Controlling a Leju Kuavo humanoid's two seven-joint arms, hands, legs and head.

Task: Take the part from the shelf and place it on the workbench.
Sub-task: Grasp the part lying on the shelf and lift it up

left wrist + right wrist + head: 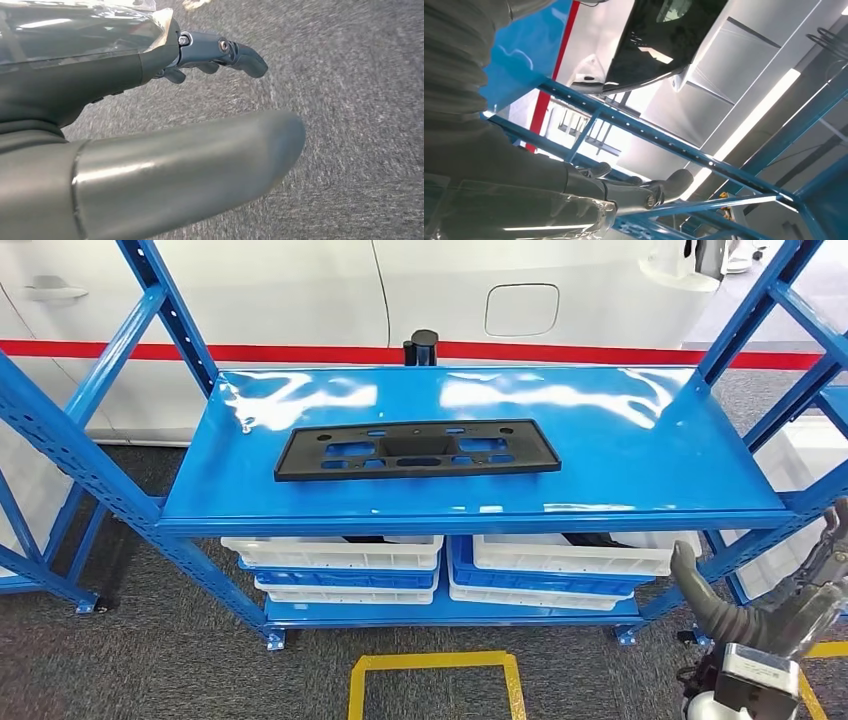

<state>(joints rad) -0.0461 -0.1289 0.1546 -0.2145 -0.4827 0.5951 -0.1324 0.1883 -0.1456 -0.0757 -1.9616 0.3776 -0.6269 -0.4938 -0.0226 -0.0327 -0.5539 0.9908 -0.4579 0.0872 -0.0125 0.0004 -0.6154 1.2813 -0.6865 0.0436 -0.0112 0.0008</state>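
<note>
Now: one part (pixel 417 449) flat mid-shelf (pixel 640 455), clear of edges | left hand (pixel 150 115) fingers apart, empty | right hand (pixel 770 615) fingers apart, empty

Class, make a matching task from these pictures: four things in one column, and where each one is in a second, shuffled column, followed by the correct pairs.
Things:
1. black part
2. white bins
3. yellow floor marking
4. right hand

Places:
A. on the floor in front of the shelf
B. low beside the shelf's right post
C. on the top shelf board
D. under the top board, stacked with blue bins

Pairs: 1-C, 2-D, 3-A, 4-B
</note>
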